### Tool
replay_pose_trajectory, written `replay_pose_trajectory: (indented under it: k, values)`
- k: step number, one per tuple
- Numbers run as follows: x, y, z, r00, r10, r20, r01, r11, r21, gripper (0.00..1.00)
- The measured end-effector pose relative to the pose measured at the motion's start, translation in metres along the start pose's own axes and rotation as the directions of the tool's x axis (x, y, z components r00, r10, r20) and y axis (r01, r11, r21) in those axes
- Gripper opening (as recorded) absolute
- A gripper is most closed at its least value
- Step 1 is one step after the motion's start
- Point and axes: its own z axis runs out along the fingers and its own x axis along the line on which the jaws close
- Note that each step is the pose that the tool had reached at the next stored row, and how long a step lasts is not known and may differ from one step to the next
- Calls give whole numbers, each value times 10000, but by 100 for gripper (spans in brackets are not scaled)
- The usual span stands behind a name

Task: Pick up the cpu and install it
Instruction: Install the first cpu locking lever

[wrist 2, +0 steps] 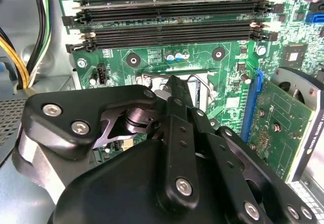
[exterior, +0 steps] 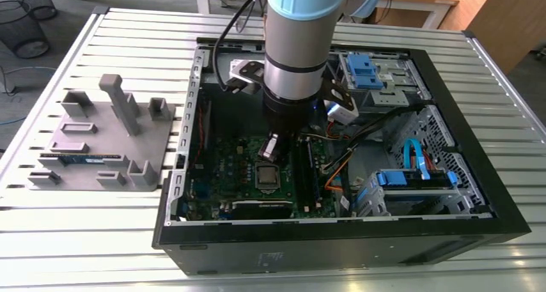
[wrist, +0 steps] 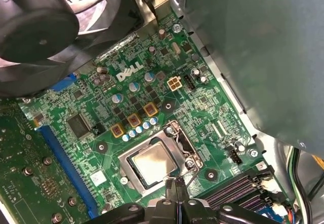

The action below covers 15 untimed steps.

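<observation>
The cpu (wrist: 152, 162) is a square silvery chip lying flat in the motherboard socket, with the hinged metal frame (wrist: 178, 135) around its edges. In the exterior view the cpu (exterior: 266, 176) sits mid-board inside the open computer case (exterior: 477, 177). My gripper (wrist: 176, 184) hangs just above the board at the socket's edge, beside the latch end of the frame. Its fingers are pressed together with nothing visible between them. In the exterior view the gripper (exterior: 268, 153) points down just behind the socket. In the second wrist view the gripper (wrist 2: 174, 84) hides most of the socket.
A grey holder (exterior: 102, 145) with a memory stick (exterior: 81, 158) lies on the slatted table at the exterior view's left. Black memory slots (wrist 2: 172, 16), a blue slot and green card (wrist 2: 283, 127), a fan (wrist: 40, 26), loose cables (exterior: 341, 170) and drive bays (exterior: 410, 183) surround the socket.
</observation>
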Motion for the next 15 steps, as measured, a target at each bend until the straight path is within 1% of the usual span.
replay_pose_trajectory:
  k: [6, 12, 13, 15]
  values:
    - [2, -1, 17, 9989, 461, -52, -461, 9989, -18, 11]
    - [5, -3, 30, 9957, 918, -88, -919, 9958, -40, 11]
    - [5, -3, 35, 9953, 967, -99, -968, 9953, -38, 11]
    - [4, -3, 47, 9947, 1023, -141, -1023, 9947, -13, 11]
